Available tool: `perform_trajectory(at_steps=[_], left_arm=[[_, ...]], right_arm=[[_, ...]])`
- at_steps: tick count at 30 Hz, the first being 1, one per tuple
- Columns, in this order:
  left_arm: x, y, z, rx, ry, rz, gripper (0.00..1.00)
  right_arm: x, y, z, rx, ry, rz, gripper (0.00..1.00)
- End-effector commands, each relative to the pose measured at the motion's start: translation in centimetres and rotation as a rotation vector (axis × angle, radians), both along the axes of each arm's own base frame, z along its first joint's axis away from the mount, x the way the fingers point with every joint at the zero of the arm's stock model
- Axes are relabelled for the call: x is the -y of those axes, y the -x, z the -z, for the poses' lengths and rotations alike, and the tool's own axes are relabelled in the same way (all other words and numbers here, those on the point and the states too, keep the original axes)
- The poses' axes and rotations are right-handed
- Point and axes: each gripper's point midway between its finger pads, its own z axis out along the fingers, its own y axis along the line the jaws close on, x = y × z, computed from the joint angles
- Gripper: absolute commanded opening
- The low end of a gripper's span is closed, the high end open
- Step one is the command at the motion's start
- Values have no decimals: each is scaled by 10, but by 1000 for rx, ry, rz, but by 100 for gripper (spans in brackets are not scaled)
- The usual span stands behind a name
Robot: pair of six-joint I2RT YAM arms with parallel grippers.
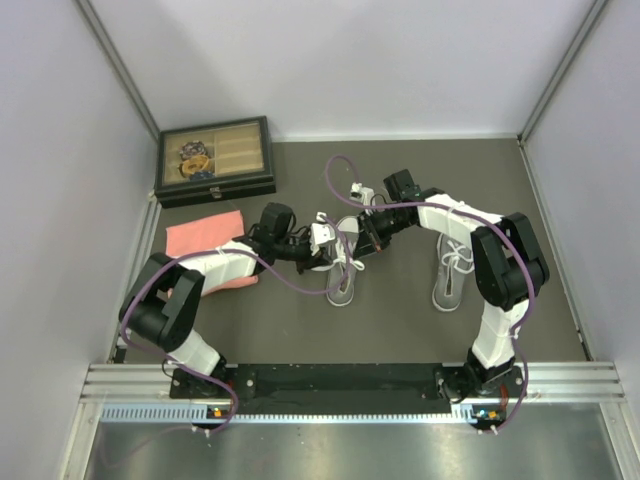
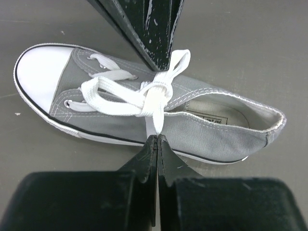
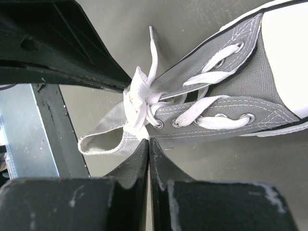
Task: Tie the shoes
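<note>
One grey shoe (image 1: 341, 287) with a white toe cap lies mid-table, and both grippers meet over it. In the left wrist view the shoe (image 2: 211, 130) shows a knot (image 2: 156, 92) in its white laces. My left gripper (image 2: 158, 139) is shut on a lace strand running down from the knot. My right gripper (image 3: 148, 142) is shut on a lace loop (image 3: 137, 103) at the same knot, and its dark fingers (image 2: 151, 33) hold a loop in the left wrist view. The second shoe (image 1: 451, 272) lies to the right with its laces tied in a bow, untouched.
A pink folded cloth (image 1: 203, 240) lies partly under the left arm. A dark box (image 1: 215, 160) with compartments stands at the back left. White walls enclose the table, and a metal rail (image 1: 350, 380) runs along the near edge.
</note>
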Motion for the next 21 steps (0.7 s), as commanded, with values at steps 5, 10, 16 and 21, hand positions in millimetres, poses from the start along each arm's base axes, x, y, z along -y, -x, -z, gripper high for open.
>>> perform_trajectory(at_steps=[5,10,16,21], left_arm=[[-24,-2,-6,11,-68,-27,0],[-40,3,0,19,-116,-13,0],[-48,9,9,7,-154,7,0],[-54,10,14,-1,-176,12,0]], right_arm=[[-3,-9,-27,82,-40,0,0],[-3,-9,-28,86,-41,4,0],[-1,-11,-29,86,-43,17,0],[-1,-11,-31,81,-49,24,0]])
